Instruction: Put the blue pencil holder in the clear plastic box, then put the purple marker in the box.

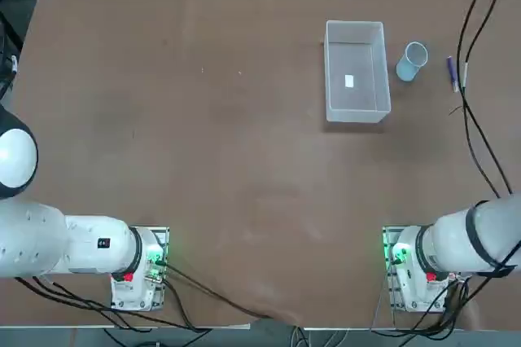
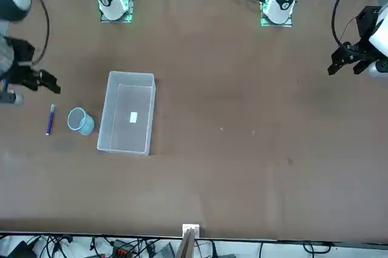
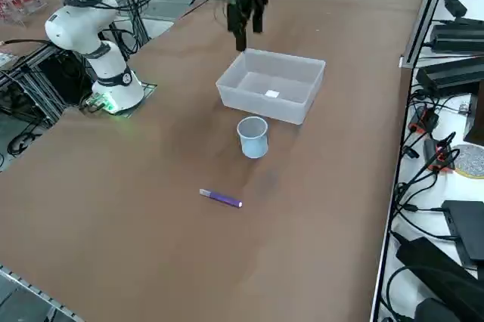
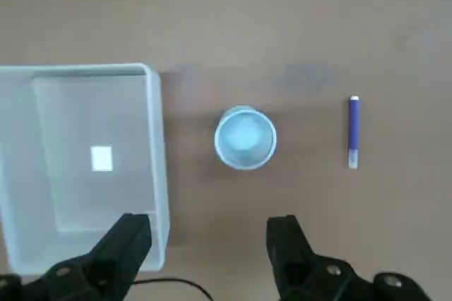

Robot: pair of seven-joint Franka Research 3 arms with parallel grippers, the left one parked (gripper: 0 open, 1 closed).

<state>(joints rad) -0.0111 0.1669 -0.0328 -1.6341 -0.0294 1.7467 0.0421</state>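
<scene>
A: State the condition of the right gripper (image 4: 208,244).

B: The jaws stand spread wide with nothing between them. In the right wrist view the 2 black fingers (image 4: 127,241) are well apart, and only brown table (image 1: 203,160), the box's edge and a black cable show in the gap. The gripper hangs above the table and touches no object.

A: Locate the blue pencil holder (image 4: 244,138) relative to the jaws.

B: It stands upright on the table, mouth up, ahead of the jaw gap and roughly in line with it. It is apart from both fingers and lower than them.

A: Locate the clear plastic box (image 4: 155,138).

B: It rests on the table just beside the holder, not touching it. Its near corner lies under the 1st finger. The box contains nothing except 1 white label (image 4: 102,158) on its floor.

A: Locate the purple marker (image 4: 353,131).

B: It lies flat on the table beyond the 2nd finger, on the far side of the holder from the box. Holder and marker are near each other but apart.
</scene>
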